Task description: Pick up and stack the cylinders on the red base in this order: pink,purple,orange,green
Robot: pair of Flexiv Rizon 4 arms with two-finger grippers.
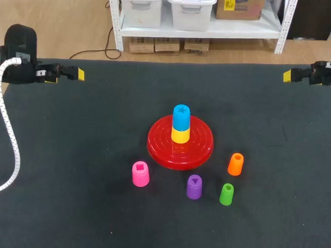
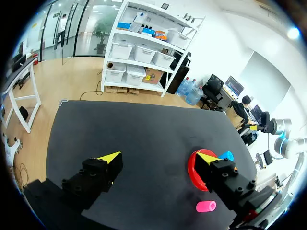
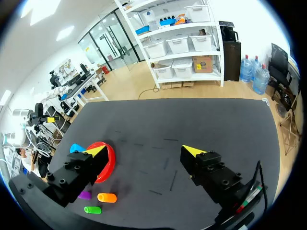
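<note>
Base (image 1: 180, 149) mid-frame on desk (image 1: 71, 180); stack of two cylinders (image 1: 180, 124) on its centre. Four loose cylinders (image 1: 194, 187) in an arc below the base, lower centre of frame, all apart.

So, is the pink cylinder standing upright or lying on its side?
Upright: in the head view the pink cylinder stands on end, its square hole facing up, apart from the red base.

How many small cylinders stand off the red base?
4: pink cylinder front-left, purple cylinder and green cylinder in front, orange cylinder right of the red base. None seem hidden.
</note>
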